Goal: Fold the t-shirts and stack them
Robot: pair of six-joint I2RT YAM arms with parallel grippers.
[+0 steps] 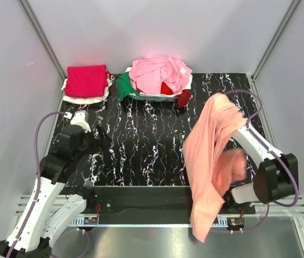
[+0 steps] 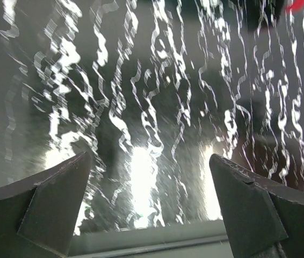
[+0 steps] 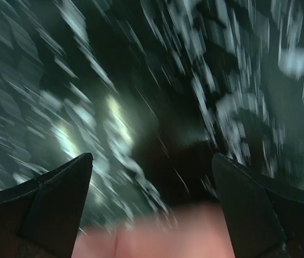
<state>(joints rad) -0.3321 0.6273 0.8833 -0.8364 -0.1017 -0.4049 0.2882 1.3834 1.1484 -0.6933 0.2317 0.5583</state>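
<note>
Salmon-orange t-shirt (image 1: 211, 161) hangs just behind my right pincer (image 3: 152, 161), merely draped over my right arm (image 1: 254, 144) since that pincer's jaws stand apart gripping nothing, my left pincer (image 2: 149, 158) likewise apart above the mat (image 2: 141, 80).

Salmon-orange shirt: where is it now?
Top view, right side: the salmon-orange shirt drapes over the right arm, hanging down past the mat and its near edge.
</note>
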